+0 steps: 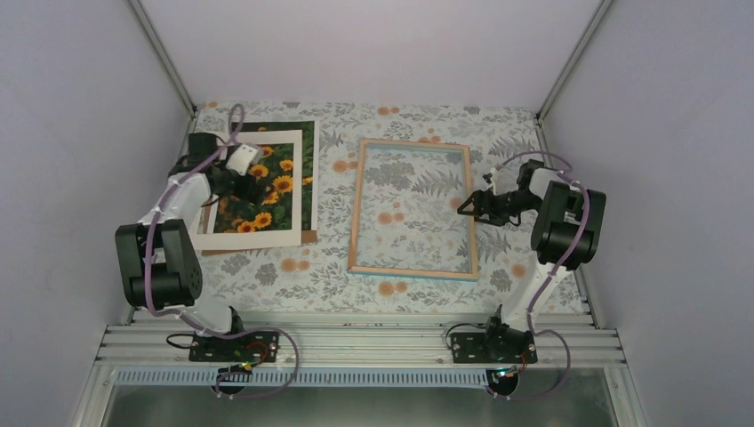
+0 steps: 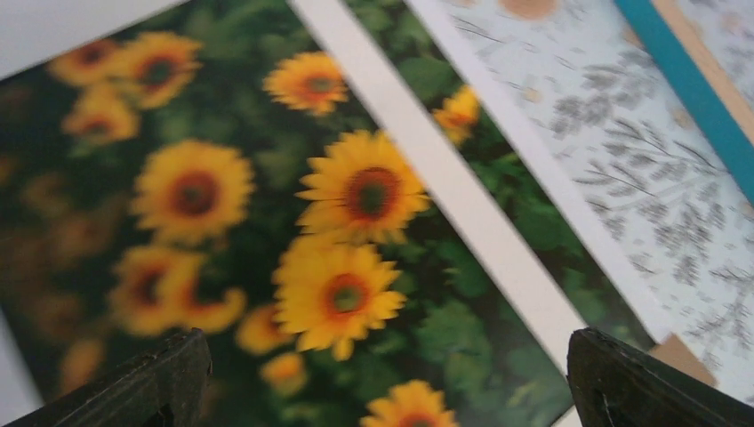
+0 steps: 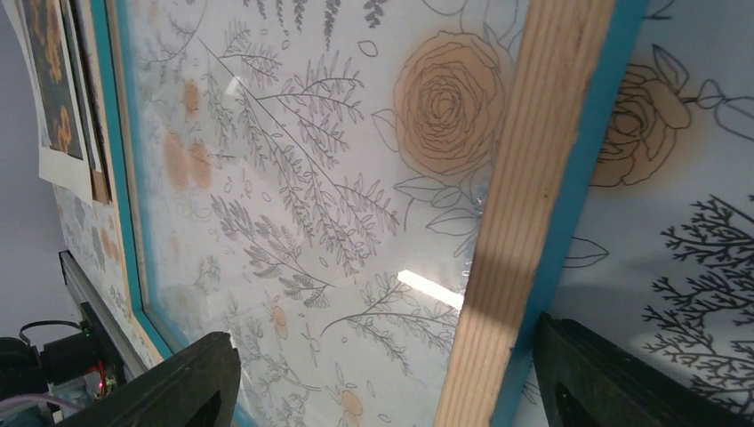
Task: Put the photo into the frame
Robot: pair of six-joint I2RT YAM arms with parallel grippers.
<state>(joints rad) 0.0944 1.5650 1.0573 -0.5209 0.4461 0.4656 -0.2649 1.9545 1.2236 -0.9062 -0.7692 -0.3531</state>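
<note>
The sunflower photo (image 1: 271, 191) lies face up at the left of the table, partly under a white border sheet (image 1: 240, 238). It fills the left wrist view (image 2: 356, 196). My left gripper (image 1: 233, 185) hovers just over it, open and empty, its fingers (image 2: 151, 382) wide apart. The frame (image 1: 356, 213) lies in the middle with its pale wood back up and its teal edge showing. My right gripper (image 1: 465, 206) is open, with its jaws on either side of the frame's right rail (image 3: 525, 222), not closed on it.
A brown backing board (image 1: 258, 251) peeks out under the photo and border sheet. The floral tablecloth (image 1: 293, 276) covers the table. White walls stand at the back and on both sides. The frame's pane (image 3: 311, 222) reflects light.
</note>
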